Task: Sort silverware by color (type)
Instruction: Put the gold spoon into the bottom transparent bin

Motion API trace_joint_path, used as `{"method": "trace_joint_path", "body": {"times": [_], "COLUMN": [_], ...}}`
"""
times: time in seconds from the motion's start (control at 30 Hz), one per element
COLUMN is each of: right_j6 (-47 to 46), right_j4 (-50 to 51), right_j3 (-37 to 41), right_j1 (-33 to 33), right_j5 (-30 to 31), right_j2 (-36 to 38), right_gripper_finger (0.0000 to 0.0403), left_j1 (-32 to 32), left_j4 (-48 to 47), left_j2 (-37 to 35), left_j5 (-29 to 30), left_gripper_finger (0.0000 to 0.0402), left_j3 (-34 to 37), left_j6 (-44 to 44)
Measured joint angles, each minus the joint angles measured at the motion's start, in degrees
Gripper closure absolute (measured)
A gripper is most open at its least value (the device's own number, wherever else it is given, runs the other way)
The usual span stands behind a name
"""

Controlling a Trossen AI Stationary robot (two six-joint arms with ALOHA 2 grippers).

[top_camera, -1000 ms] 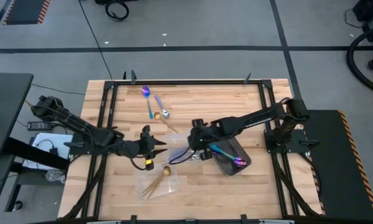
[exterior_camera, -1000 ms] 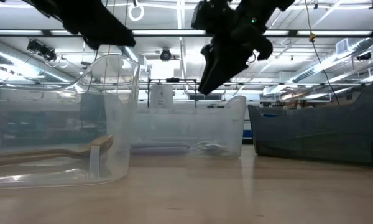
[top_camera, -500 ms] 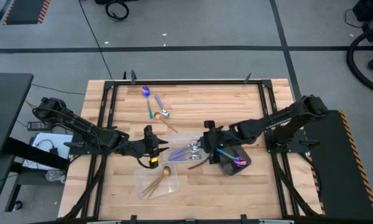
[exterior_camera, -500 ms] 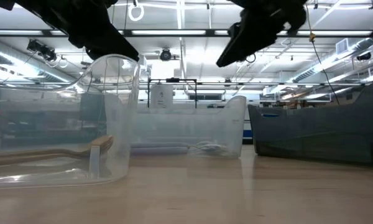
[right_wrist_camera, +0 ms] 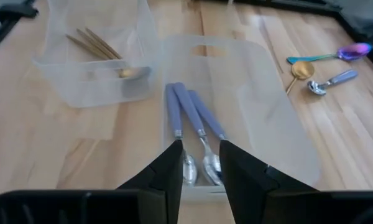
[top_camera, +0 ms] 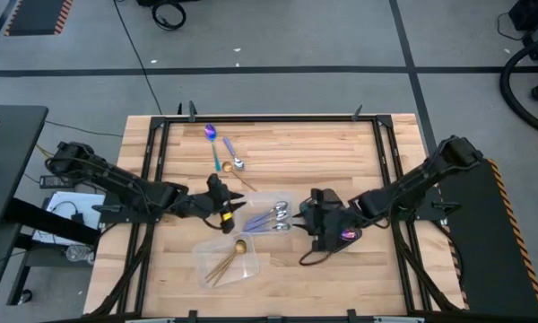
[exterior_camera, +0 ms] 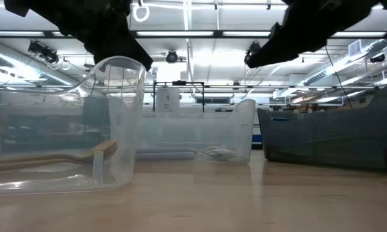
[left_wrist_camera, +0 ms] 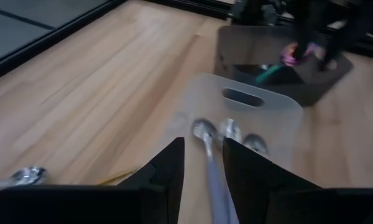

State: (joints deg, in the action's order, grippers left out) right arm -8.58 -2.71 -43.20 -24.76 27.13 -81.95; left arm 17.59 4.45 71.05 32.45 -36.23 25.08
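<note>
Both hands hover over the sorting containers, each empty with fingers slightly parted.

Nearest the front edge of the surface [top_camera: 359,278], gold utensils [top_camera: 226,260] lie in a clear container [top_camera: 251,262]. Mid-surface, the left hand [top_camera: 230,210] and right hand [top_camera: 307,209] flank the silver spoons [top_camera: 271,218] in a second clear container [right_wrist_camera: 261,106], beside a dark tray [top_camera: 334,244] holding iridescent utensils [top_camera: 345,234]. Near the far edge, loose spoons [top_camera: 224,152] lie.

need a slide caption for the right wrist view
Three silver spoons in a clear tub, gold utensils in another, three loose spoons left on the table.
</note>
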Motion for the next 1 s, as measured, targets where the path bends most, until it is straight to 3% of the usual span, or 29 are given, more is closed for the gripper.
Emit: {"method": "trace_joint_path", "body": {"times": [0.17,0.33,0.8,1.0], "right_j6": [-1.8,-2.2,-0.7,-0.2], "right_j4": [-2.7,-3.0,2.3,1.6], "right_j3": [3.0,3.9,5.6,8.2], "right_j1": [-3.2,-5.8,-6.7,-6.8], "right_j5": [6.7,12.3,16.7,20.3], "right_j2": [0.0,0.0,3.1,6.3], "right_gripper_finger": [0.0288,0.0289,0.0289,0.0289], "left_j1": [-3.7,-7.8,-13.3,-13.8], "left_j4": [-0.1,-3.0,-8.6,-13.1], "left_j2": [0.0,0.0,1.5,6.1], "left_j5": [-0.4,-5.3,-9.2,-10.6], "left_gripper_finger": [0.0285,0.0285,0.0285,0.0285], "left_j3": [0.0,0.0,-0.1,-3.7], "left_j6": [0.3,3.1,9.2,9.0]}}
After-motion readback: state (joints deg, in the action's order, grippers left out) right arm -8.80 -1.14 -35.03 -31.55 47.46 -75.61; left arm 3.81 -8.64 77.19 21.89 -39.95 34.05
